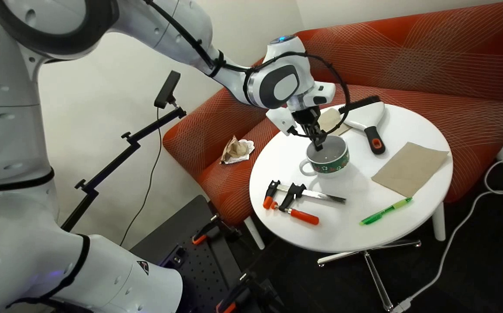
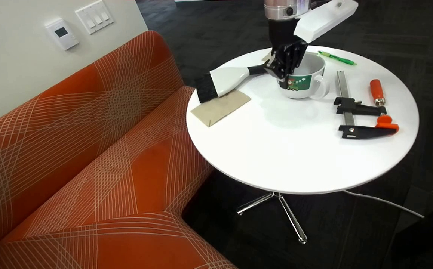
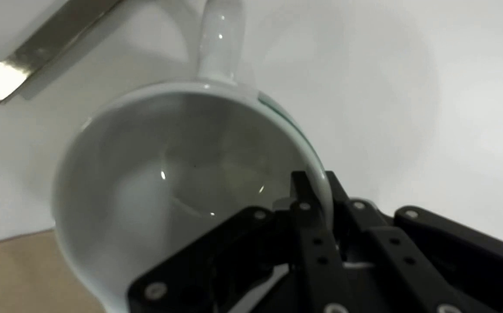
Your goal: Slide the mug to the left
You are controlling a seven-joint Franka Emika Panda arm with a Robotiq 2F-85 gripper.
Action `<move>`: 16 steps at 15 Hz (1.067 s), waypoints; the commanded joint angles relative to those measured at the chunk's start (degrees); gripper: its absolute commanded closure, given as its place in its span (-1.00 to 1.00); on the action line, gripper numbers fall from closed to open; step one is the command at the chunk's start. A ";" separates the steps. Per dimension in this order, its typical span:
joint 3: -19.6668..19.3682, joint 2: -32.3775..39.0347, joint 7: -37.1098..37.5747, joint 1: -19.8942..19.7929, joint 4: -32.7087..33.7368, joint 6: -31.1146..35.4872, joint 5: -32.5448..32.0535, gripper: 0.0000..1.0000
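White mug (image 1: 330, 158), green print outside, upright; I've got my gripper (image 3: 319, 187) pinched on its rim, one finger inside

The mug (image 1: 329, 160) looks glossy, the clamp bar (image 1: 324, 196) metallic.

White-and-green patterned mug (image 1: 329, 154), black tool (image 3: 316, 184), white table (image 2: 295, 157), orange sofa (image 2: 104, 168) with pale crisscross lines.

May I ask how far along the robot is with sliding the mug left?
The grasp looks done: the gripper pinches the mug by its rim in the wrist view. The slide may be in hand, the mug held upright; progress is unclear. Remaining: any further travel, then release, as the fingers straddle the rim.
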 commanded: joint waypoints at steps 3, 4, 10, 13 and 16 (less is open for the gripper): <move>3.12 -1.37 -4.23 3.01 1.27 -4.25 -0.41 0.95; 3.29 -0.93 -4.32 3.94 2.09 -4.41 -0.82 0.95; 2.98 2.98 -4.23 9.70 9.50 -5.06 -4.68 0.95; 2.35 6.38 -4.01 11.98 15.15 -5.61 -6.78 0.95; 1.76 10.17 -3.94 13.60 20.86 -6.26 -7.95 0.95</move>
